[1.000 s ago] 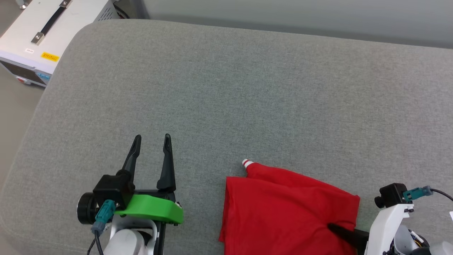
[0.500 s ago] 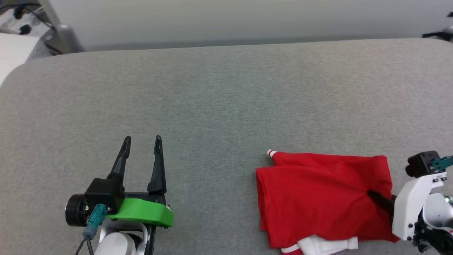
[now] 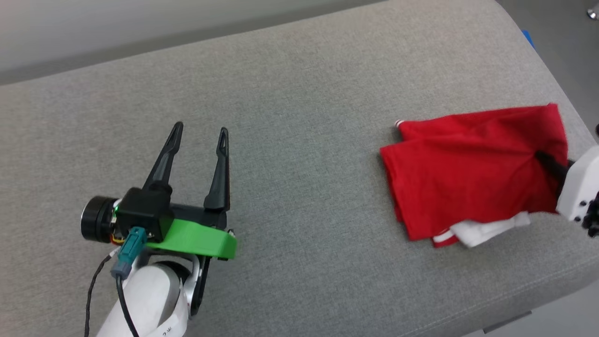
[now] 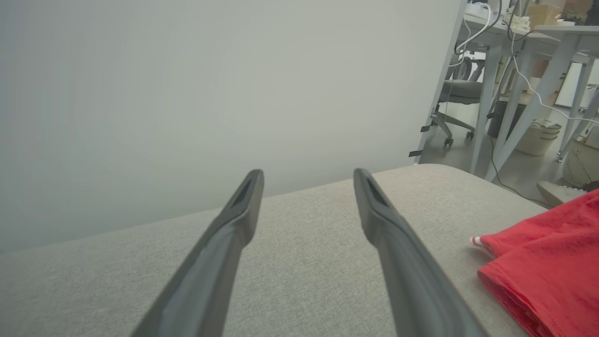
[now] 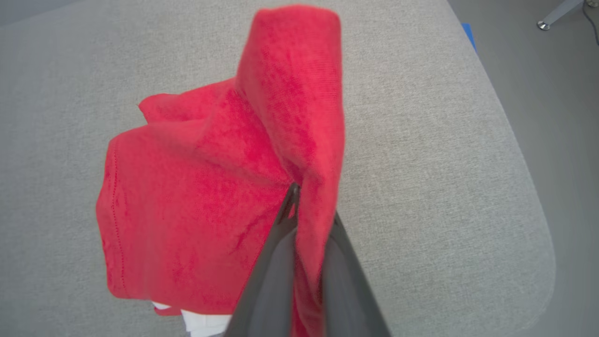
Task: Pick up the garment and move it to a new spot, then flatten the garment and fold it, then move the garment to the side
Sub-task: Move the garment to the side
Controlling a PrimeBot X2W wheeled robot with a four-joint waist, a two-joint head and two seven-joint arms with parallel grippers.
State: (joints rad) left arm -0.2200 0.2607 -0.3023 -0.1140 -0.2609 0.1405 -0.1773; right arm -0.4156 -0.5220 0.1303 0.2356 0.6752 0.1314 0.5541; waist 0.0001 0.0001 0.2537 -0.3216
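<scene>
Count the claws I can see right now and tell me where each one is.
2. The left claw is open over the grey cushion at the head view's lower left; the right claw is at the right edge, shut on the garment.

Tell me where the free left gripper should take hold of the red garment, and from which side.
Probably the left folded edge of the garment, opposite the pinch of the right gripper. Bring the open left gripper in from the robot's left, low along the cushion: the stacked layers end there, facing it, with bare cushion between.
</scene>
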